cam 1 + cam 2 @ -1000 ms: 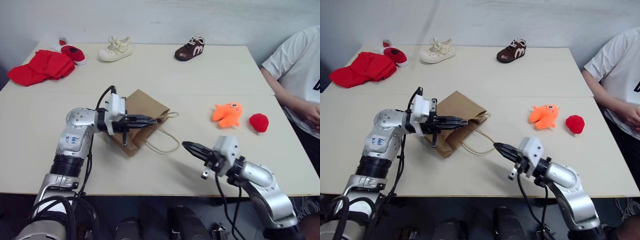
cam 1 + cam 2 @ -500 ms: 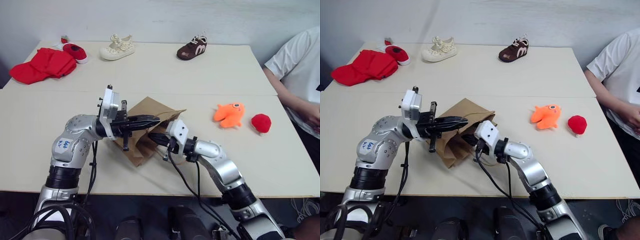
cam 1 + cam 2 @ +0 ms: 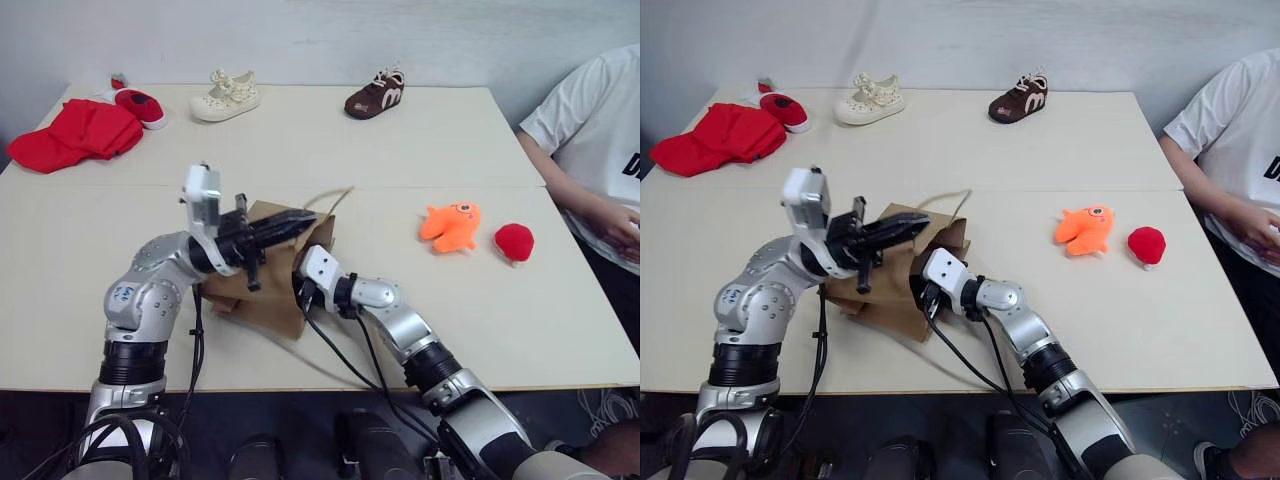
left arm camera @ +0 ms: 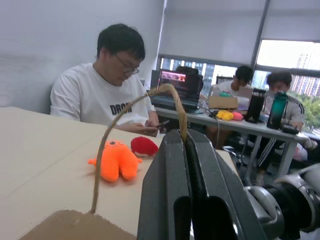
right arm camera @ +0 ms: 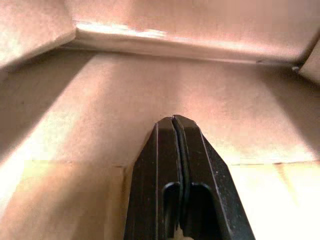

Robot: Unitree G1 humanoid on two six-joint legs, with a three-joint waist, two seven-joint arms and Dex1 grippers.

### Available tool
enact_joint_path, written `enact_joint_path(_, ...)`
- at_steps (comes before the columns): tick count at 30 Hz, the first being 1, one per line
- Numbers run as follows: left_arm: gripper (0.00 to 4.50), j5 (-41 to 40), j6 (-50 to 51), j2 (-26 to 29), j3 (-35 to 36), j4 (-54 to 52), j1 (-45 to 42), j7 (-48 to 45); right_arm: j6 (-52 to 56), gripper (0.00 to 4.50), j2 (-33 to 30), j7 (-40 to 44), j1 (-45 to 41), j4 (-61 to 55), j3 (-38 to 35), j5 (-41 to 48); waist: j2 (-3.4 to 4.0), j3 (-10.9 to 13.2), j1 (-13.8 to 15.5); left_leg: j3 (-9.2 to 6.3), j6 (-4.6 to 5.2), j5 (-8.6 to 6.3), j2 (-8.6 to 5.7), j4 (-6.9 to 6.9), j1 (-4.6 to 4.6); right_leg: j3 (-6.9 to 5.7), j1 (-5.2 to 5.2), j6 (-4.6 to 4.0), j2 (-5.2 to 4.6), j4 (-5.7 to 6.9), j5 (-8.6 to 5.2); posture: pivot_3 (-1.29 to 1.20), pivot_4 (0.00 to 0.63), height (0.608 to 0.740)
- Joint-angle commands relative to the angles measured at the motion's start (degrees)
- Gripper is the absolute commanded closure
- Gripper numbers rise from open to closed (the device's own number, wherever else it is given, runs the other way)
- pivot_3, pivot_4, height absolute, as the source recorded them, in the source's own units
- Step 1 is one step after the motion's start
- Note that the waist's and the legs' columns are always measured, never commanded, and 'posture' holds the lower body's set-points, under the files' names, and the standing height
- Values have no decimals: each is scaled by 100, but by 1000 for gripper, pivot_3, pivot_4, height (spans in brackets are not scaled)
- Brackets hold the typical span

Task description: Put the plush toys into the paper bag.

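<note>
I'm working the bag open before any toy goes in. Nearest me, my right gripper [image 5: 175, 120] is pushed inside the mouth of the paper bag [image 3: 265, 290], its two fingers pressed tight together and holding nothing; the wrist view looks along them at bare brown paper and a fold at the far end. To do this step well, I judge I should use that arm as a spreader, pressing gently outward against the inner wall so the bag gains volume without tearing or sliding across the table [image 3: 500, 330].

Just above it, my left gripper [image 3: 300, 222] has its fingers pinched shut on the cord handle [image 4: 165, 92], which loops up out of the clamp and runs down to the bag's edge. I'd keep the lift steady and upward so the mouth stays raised, and avoid jerking, since the handle's glue joint looks like the weak spot.

Further out to my right, the orange fish toy [image 3: 450, 225] and the red round toy [image 3: 514, 242] lie on the table close beside each other, well apart from the bag. A person's hand [image 3: 620, 225] rests at the table's edge beyond them.

At the far side sit a red cloth heap [image 3: 75, 132], a red shoe [image 3: 140, 105], a white shoe [image 3: 225, 95] and a brown shoe [image 3: 375, 97].
</note>
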Motion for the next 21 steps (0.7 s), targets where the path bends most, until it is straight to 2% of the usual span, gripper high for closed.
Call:
enact_joint_path(1,4469,-599,189,50,599,-160,-233,362,20,4500,-40,-60,183,228,17,-203,-1,0,-3,0,0,0,0,0,0,0,0,0,0,0,0,0,150,740)
enact_joint_path(4,4469,-723,365,225,753,-163,-184,387,52,4500,-127,-124,186,237,55,-360,0,-1,-3,0,0,0,0,0,2,0,2,0,-2,0,0,0,150,740)
enact_joint_path(11,4469,-706,553,442,619,-235,-107,197,397,4500,-218,-113,192,202,34,-489,-4,-6,13,-7,-1,0,-3,1,9,-6,15,0,-5,-2,0,0,150,740)
enact_joint_path(16,4469,-506,541,463,355,-293,7,96,-230,4500,42,369,348,-247,-423,395,-3,-5,27,-11,-1,-1,-4,-1,5,-11,17,0,-5,-12,0,0,150,740)
enact_joint_path(19,4469,-269,494,481,-57,-218,68,-192,-394,4500,24,538,269,-157,-492,435,0,-2,7,-8,-1,-1,-3,-5,-3,-9,8,0,-3,-16,0,0,150,740)
enact_joint_path(21,4500,-108,408,448,-296,-194,45,-366,-293,4151,19,748,236,-244,-561,582,1,-1,4,-8,-1,-1,-3,-5,-3,-9,7,0,-2,-16,0,0,150,740)
